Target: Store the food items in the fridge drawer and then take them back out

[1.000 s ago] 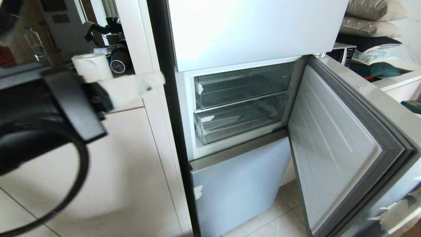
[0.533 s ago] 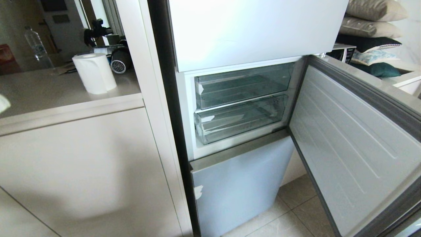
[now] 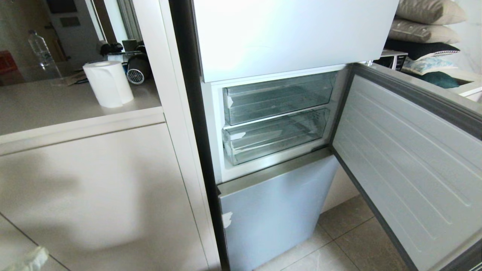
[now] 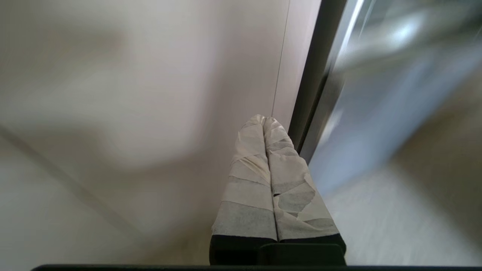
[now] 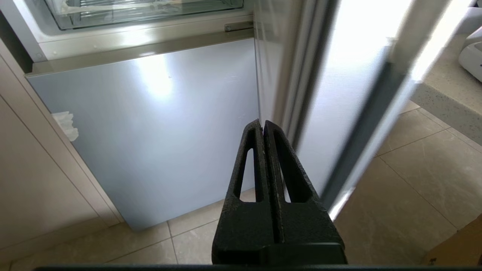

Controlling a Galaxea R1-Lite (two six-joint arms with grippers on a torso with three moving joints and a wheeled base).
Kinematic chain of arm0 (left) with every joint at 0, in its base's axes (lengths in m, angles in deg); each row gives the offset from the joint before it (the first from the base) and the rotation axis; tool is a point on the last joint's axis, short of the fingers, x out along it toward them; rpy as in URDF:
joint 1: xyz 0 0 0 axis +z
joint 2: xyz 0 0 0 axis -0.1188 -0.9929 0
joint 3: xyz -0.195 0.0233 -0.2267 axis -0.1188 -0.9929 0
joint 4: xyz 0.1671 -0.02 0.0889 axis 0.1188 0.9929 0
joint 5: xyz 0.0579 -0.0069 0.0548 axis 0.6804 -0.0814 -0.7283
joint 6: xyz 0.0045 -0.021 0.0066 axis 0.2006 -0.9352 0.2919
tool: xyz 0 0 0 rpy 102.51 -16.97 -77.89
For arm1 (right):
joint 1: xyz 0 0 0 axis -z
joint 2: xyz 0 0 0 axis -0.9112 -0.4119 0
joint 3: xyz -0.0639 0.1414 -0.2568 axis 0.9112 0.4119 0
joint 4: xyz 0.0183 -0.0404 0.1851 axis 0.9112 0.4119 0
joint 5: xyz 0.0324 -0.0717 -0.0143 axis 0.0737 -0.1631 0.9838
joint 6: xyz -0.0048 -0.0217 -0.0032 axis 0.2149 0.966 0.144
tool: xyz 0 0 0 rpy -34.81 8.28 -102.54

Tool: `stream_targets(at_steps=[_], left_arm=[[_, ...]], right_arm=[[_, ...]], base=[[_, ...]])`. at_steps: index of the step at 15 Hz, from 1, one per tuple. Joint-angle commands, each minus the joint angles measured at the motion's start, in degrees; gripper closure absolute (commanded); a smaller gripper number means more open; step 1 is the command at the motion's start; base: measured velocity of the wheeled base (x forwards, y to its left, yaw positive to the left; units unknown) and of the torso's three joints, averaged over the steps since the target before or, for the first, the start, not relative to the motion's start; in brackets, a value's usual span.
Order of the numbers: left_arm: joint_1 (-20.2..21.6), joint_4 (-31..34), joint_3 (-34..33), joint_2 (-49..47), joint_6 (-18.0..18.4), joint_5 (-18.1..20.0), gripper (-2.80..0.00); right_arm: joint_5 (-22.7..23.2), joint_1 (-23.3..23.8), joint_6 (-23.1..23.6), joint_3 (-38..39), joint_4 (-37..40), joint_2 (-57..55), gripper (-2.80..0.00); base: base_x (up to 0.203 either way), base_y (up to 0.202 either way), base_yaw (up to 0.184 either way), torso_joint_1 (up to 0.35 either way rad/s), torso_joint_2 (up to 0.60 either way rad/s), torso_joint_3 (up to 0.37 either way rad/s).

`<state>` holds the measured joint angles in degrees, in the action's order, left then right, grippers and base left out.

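The fridge's middle compartment stands open, with two clear fridge drawers stacked in it, an upper one [image 3: 276,98] and a lower one [image 3: 275,135]. Both are pushed in and look empty. No food items are in view. My left gripper [image 4: 263,119] has tape-wrapped fingers and is shut on nothing, low beside the cream cabinet front, left of the fridge's edge. Only its taped tip [image 3: 28,259] shows in the head view's bottom left corner. My right gripper [image 5: 262,122] is shut and empty, low before the pale blue lower door panel [image 5: 150,131].
The compartment's door [image 3: 406,158] hangs wide open on the right, over the tiled floor [image 3: 339,248]. Left of the fridge a cream counter [image 3: 75,120] carries a paper roll [image 3: 108,83] and a water bottle [image 3: 41,51]. Pillows [image 3: 425,22] are piled at the back right.
My left arm, large at the upper left a second ago, has dropped to the bottom left corner. The fridge door has swung further open.
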<state>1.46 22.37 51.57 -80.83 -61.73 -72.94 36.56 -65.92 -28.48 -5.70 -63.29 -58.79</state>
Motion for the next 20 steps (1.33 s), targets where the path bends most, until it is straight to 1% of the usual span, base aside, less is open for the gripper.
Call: stream_targets(at_steps=[1, 3, 5, 6, 7, 8, 9, 10, 11, 13, 14, 15, 17, 18, 20], left_arm=[[-0.2, 3.5, -6.6, 6.7, 1.7, 0.9, 0.00], [-0.3, 13.1, -5.7, 14.1, 2.3, 4.1, 0.00], [0.3, 20.6, -4.4, 15.8, 2.3, 6.1, 0.00], [3.2, 21.4, -4.2, 16.0, 2.4, 6.3, 0.00], [7.1, 21.4, -4.1, 16.3, 2.5, 6.5, 0.00], [8.8, 21.2, -4.1, 16.6, 2.2, 6.6, 0.00], [8.5, 20.6, -4.2, 16.9, 1.5, 6.5, 0.00], [8.0, 18.3, -5.0, 17.8, 1.3, 6.8, 0.00], [7.2, 17.2, -5.6, 20.5, 1.5, 7.4, 0.00], [5.9, 16.1, -6.3, 28.0, 3.8, 9.3, 0.00], [5.6, 16.4, -6.6, 30.7, 5.8, 9.8, 0.00], [5.4, 16.8, -6.8, 31.9, 6.4, 9.9, 0.00], [5.3, 17.1, -6.9, 31.7, 1.0, 8.1, 0.00], [5.3, 17.2, -6.9, 31.6, 0.9, 7.9, 0.00], [5.3, 17.2, -6.9, 31.6, 2.5, 8.0, 0.00]], right_arm=[[0.0, 0.0, 0.0, 0.0, 0.0, -0.1, 0.00], [0.0, 0.0, 0.2, 0.0, 0.0, -0.1, 0.00], [0.0, 0.0, 0.2, 0.0, 0.0, -0.1, 0.00], [0.0, 0.0, 0.2, 0.0, 0.0, -0.1, 0.00], [0.0, 0.0, 0.2, 0.0, 0.0, -0.1, 0.00], [0.0, 0.0, 0.2, 0.0, 0.0, -0.1, 0.00], [0.0, 0.0, 0.2, 0.0, 0.0, -0.1, 0.00], [0.0, 0.0, 0.2, 0.0, 0.0, -0.1, 0.00], [0.0, 0.0, 0.2, 0.0, 0.0, -0.1, 0.00], [0.0, 0.0, 0.2, 0.0, 0.0, -0.1, 0.00], [0.0, 0.0, 0.2, 0.0, 0.0, -0.1, 0.00], [0.0, 0.0, 0.2, 0.0, 0.0, -0.1, 0.00], [0.0, 0.0, 0.1, 0.0, 0.0, -0.1, 0.00], [0.0, 0.0, 0.1, 0.0, 0.0, -0.1, 0.00], [0.0, 0.0, 0.3, 0.0, 0.0, -0.1, 0.00]], base=[[0.000, 0.000, 0.000, 0.000, 0.00, 0.000], [0.000, 0.000, 0.000, 0.000, 0.00, 0.000], [0.000, 0.000, 0.000, 0.000, 0.00, 0.000], [0.000, 0.000, 0.000, 0.000, 0.00, 0.000], [0.000, 0.000, 0.000, 0.000, 0.00, 0.000], [0.000, 0.000, 0.000, 0.000, 0.00, 0.000], [0.000, 0.000, 0.000, 0.000, 0.00, 0.000], [0.000, 0.000, 0.000, 0.000, 0.00, 0.000], [0.000, 0.000, 0.000, 0.000, 0.00, 0.000], [0.000, 0.000, 0.000, 0.000, 0.00, 0.000], [0.000, 0.000, 0.000, 0.000, 0.00, 0.000], [0.000, 0.000, 0.000, 0.000, 0.00, 0.000], [0.000, 0.000, 0.000, 0.000, 0.00, 0.000], [0.000, 0.000, 0.000, 0.000, 0.00, 0.000], [0.000, 0.000, 0.000, 0.000, 0.00, 0.000]])
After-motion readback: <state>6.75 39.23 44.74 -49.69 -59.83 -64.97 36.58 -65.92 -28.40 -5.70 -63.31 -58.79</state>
